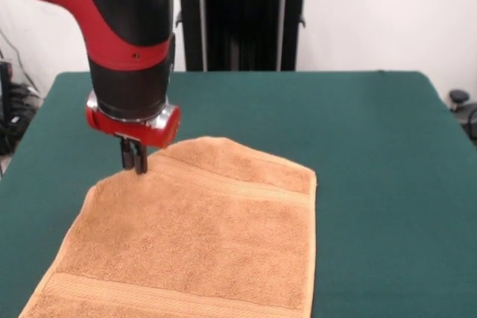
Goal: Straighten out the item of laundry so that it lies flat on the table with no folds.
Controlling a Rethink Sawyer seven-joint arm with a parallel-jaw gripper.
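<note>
One orange-tan terry hand towel [201, 243] lies spread on the dark green bench [373, 147], toward its front left, with woven border bands showing. Its far left corner looks folded or cut off at a slant. The end effector [135, 161] has its fingers closed together, pinching the towel's far left edge.

A single front camera looks across the desk [373, 124] from its near side, raised a little and tilted down, facing the white wall beyond. It sits close: the towel [201, 243] below the pincer [135, 161] runs off the bottom edge, and the arm [123, 27] above the pincer is cut by the top. The desk's far edge lies behind the pincer.
</note>
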